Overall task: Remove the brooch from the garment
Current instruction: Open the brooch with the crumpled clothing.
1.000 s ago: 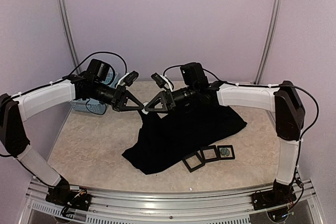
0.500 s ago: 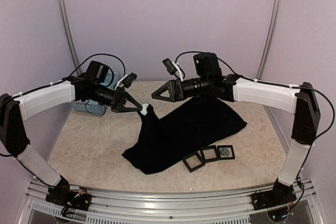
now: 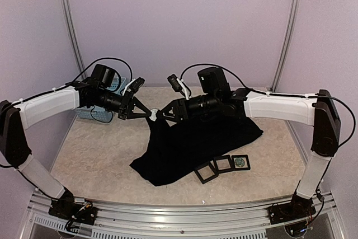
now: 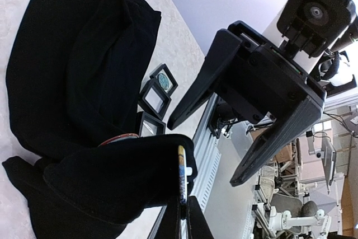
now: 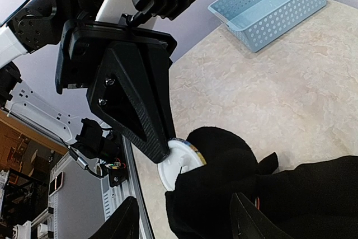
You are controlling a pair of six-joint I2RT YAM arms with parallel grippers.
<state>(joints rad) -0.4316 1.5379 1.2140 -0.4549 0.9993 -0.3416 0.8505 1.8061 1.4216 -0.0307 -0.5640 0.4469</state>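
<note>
The brooch (image 5: 174,167) is a round disc with a white back and a coloured face, stuck in a raised fold of the black garment (image 3: 196,138). My left gripper (image 3: 150,114) is shut on the brooch's rim (image 4: 182,178) and holds that fold above the table. In the left wrist view its fingertips (image 4: 180,216) pinch the disc edge-on. My right gripper (image 3: 163,113) faces it from the right, open. Its fingers (image 5: 124,221) stand on either side of the bunched fabric just behind the brooch, touching nothing. The rest of the garment (image 4: 67,82) lies spread on the table.
A light-blue perforated basket (image 5: 268,6) stands at the back left, half hidden behind my left arm (image 3: 50,104). Three small black square frames (image 3: 224,164) lie in a row at the garment's near edge. The metal rail (image 3: 179,211) runs along the table's front.
My right gripper drew back up and to the right, then came back to the brooch with its jaws wider apart. My left gripper kept its hold and place.
</note>
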